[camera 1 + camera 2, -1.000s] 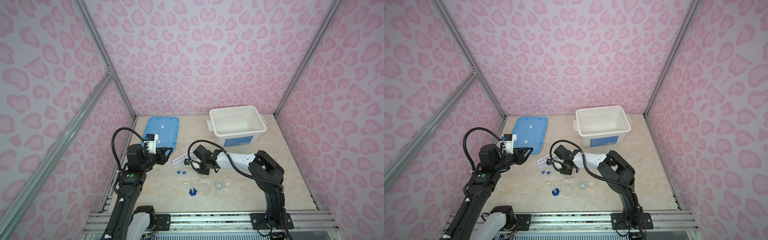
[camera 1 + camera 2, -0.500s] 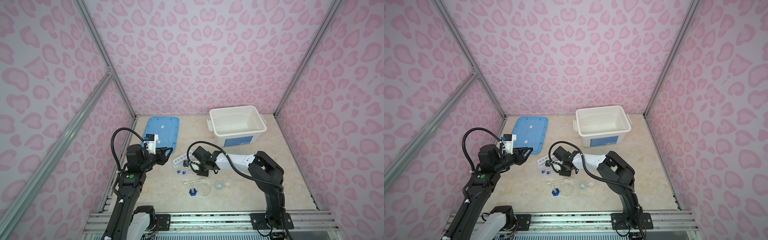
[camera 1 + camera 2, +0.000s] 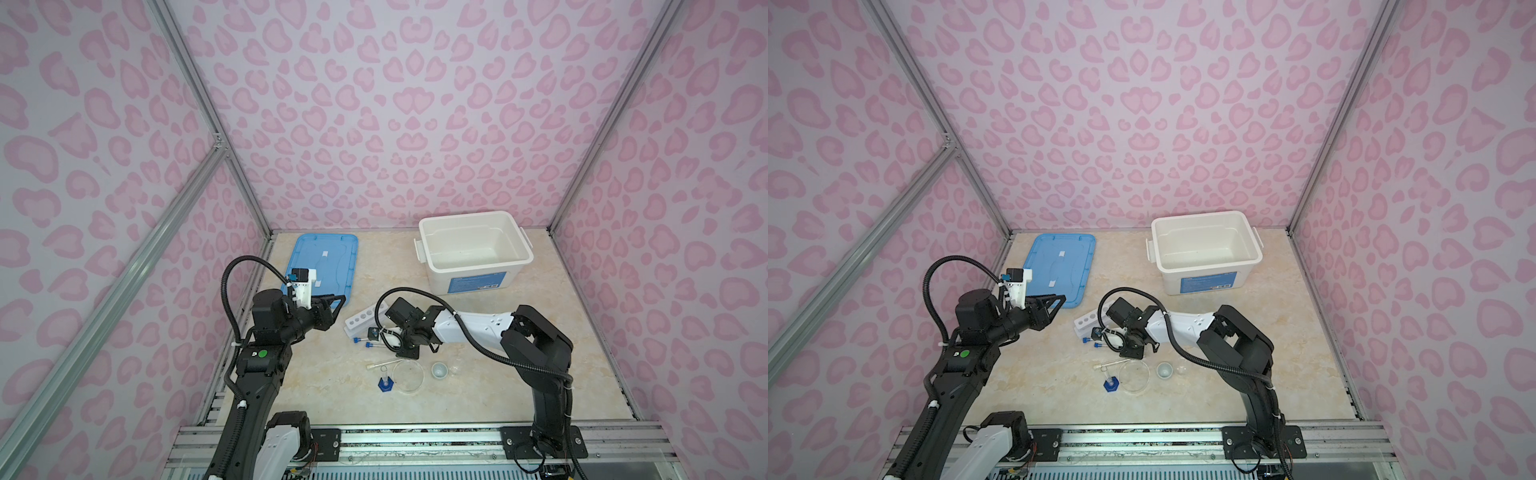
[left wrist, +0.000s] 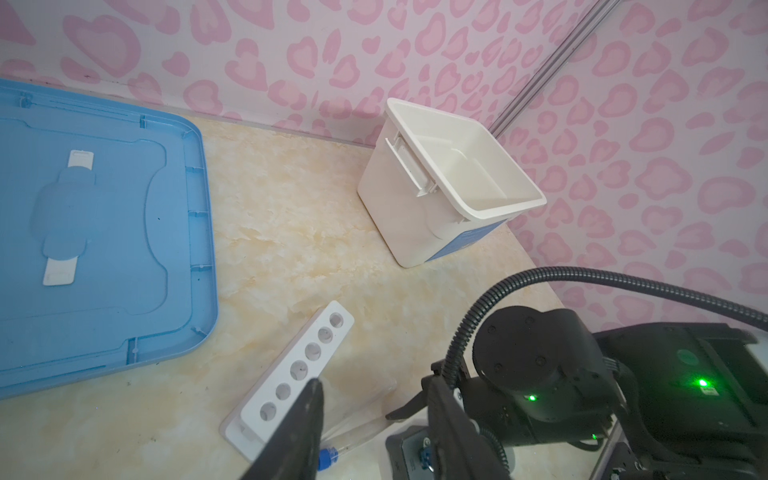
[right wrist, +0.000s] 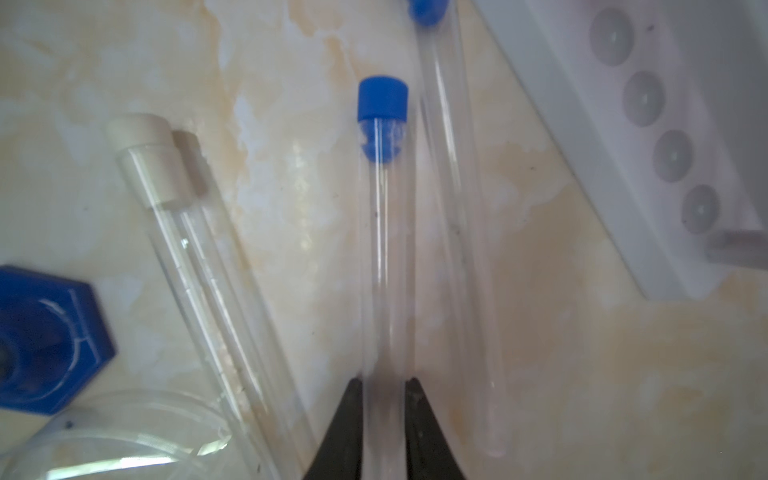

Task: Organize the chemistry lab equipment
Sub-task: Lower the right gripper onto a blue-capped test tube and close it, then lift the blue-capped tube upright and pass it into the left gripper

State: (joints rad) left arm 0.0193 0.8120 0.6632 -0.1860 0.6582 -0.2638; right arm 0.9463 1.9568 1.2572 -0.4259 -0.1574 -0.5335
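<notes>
Both top views, twelve o'clock toward the back wall: the table carries one white bin at one o'clock and one blue lid at eleven o'clock, well apart. Near the centre lies one white six-hole rack. Just beside it at five o'clock lie the blue-capped test tube and the other blue-capped tube. Toward six o'clock of these are one white-capped tube, one blue-based cylinder, one petri dish and, at three o'clock of the dish, one small white cup. That makes three tubes. The right gripper points down over the tubes; its jaws cannot be read from here. The left gripper hovers off the table at nine o'clock of the rack. Left wrist view: this view lets the rack's six holes be counted, all empty. The left gripper's two fingers stand apart with nothing between them, and one blue cap shows below beside the rack. Right wrist view: this alone shows the grip. The right gripper's two black pads sit against either side of the blue-capped test tube near its closed end, jaws narrowed to its width. Whether the tube is off the table I cannot tell. The other blue-capped tube lies just beside it, next to the rack. The white-capped tube lies apart on the opposite side, near the cylinder's hexagonal base and the dish's rim. The cup shows only in the top views.
</notes>
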